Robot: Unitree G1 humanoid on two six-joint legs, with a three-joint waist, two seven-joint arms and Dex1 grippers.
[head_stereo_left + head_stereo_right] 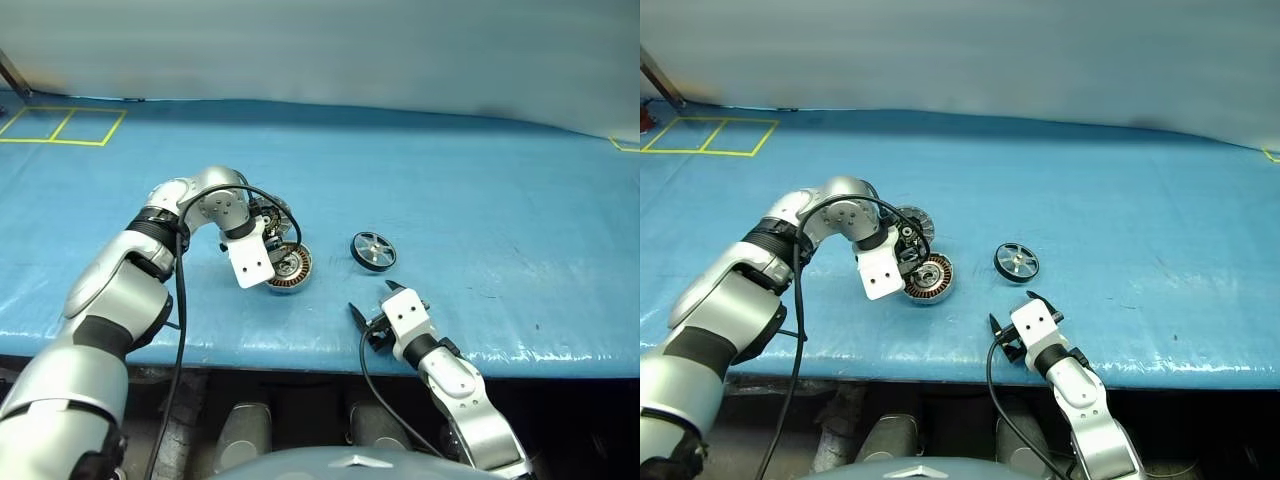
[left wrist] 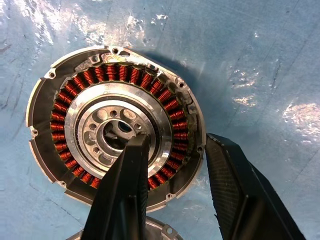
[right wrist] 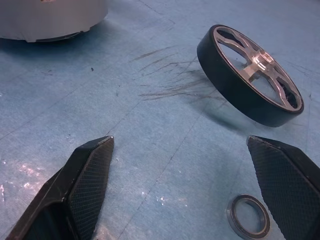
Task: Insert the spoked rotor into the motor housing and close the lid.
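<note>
Nearest the robot, the right tool (image 1: 375,308) is hovering low over the front edge of the blue surface (image 1: 480,180), pointing forward and slightly toward the left. Its two black fingers (image 3: 82,187) are standing spread wide apart and are gripping nothing. Between those fingers, close to one fingertip, a small metal bearing ring (image 3: 248,216) is lying flat on the blue covering.

Just beyond the right tool, the spoked rotor (image 1: 373,250) is sitting on the surface, apart from the fingers. It is showing a black outer rim and a silver hub with silver spokes. In the right wrist view it is appearing tilted, with one edge raised off the covering (image 3: 250,75).

To the left of the rotor, the motor housing (image 1: 290,266) is resting on the surface with its open face up. A ring of copper-orange windings is circling its silver centre (image 2: 117,132). The left tool (image 2: 172,172) is pointing steeply down at it. Its fingers are partly open: one is lying across the hub and the windings, and the other is standing just outside the rim. Whether they are pressing on the housing wall cannot be told.

Just behind the housing, beside the left wrist, the lid (image 1: 912,219) is standing swung open, its silver toothed edge showing.

Farther back, yellow tape lines (image 1: 60,125) are marking squares at the far left corner of the surface.
</note>
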